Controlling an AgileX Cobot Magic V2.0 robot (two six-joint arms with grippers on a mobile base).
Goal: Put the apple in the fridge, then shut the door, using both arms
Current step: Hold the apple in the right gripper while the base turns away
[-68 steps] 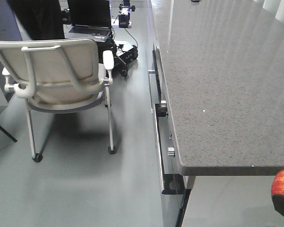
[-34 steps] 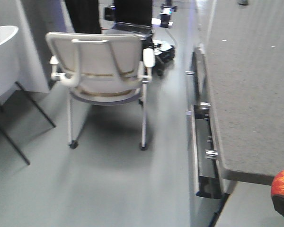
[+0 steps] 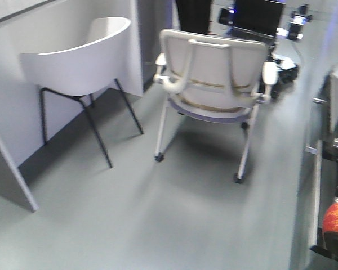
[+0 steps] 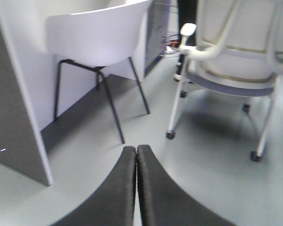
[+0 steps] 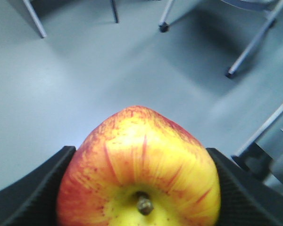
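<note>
Grey floor (image 3: 158, 225) carries a white chair (image 3: 84, 62) beside a wheeled chair (image 3: 214, 73) (both blurred). Right jaws clamp the apple (image 5: 139, 165); left jaws pressed together, empty.

Open floor (image 3: 158, 225) ahead, white shell chair (image 3: 84, 62) left, wheeled chair (image 3: 214, 73) beyond

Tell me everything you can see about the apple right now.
The apple is glossy, red streaked over yellow, with a yellow patch around its short brown stem, which faces the right wrist camera. The visible side looks whole. The right gripper is shut on it, dark textured fingers pressing both flanks. It is held above the grey floor, touching nothing else. The front view shows only its red-orange edge.
</note>
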